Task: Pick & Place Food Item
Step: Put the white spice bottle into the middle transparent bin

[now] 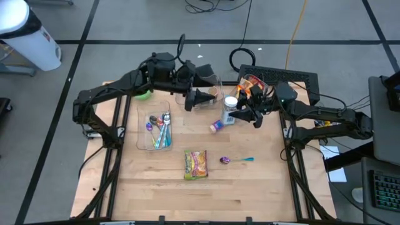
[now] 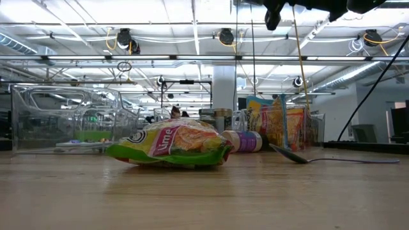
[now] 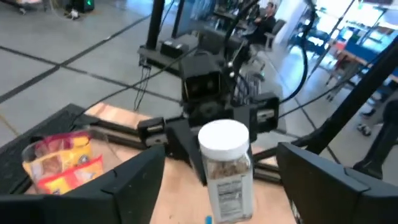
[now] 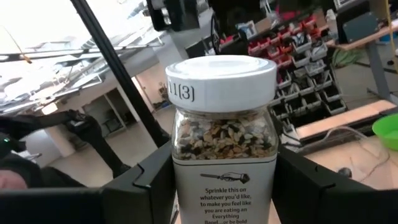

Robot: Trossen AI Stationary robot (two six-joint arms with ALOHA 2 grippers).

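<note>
White-capped seasoning jar [image 4: 222,134], clear body, speckled seed mix inside, printed label; rigid, smooth, likely slippery, probably breakable if glass. Best hold: flat sides below cap. Location: upper right of centre in high view, upright, above table [image 1: 156,187]. Right claw [image 1: 245,114] clamped on jar body. Left claw [image 1: 201,99] just beside jar, fingers apart, holding nothing. Small purple-labelled bottle [image 1: 217,125] lies nearby.

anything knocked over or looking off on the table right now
One thing: a small purple-labelled bottle lies on its side on the wood, beside the seasoning jar that stands upright between the right claw's fingers. A purple spoon lies loose near the snack packet, while other spoons sit in the clear bin. Nothing looks spilled.
</note>
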